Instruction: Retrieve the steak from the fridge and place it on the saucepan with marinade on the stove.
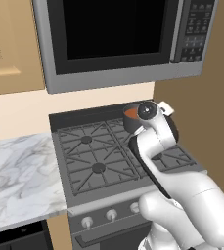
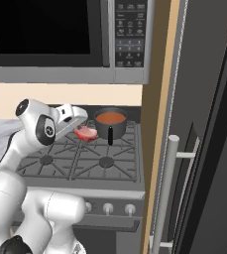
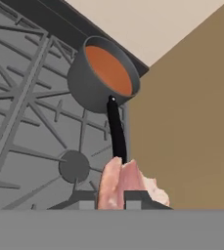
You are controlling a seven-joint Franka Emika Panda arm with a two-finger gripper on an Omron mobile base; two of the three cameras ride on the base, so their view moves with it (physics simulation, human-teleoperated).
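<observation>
The fridge (image 2: pixel 204 149) is the big grey slab on the right, door open, with a long bar handle. Next to it the stove (image 2: pixel 85 158) has grey grates and a row of knobs along the front, with a microwave (image 1: pixel 118 39) hanging above and a marble counter (image 1: pixel 15 176) off to its left. On the back right burner sits the saucepan (image 2: pixel 110 123), dark grey, full of orange-red liquid, its short black handle pointing toward the front. The hand (image 3: pixel 116 201) is clamped on the steak (image 3: pixel 125 185), holding it up in the air over the grates just beside the pan, not touching it. The meat looks pinkish-red with pale streaks, a small flat piece pinched between the fingers.
</observation>
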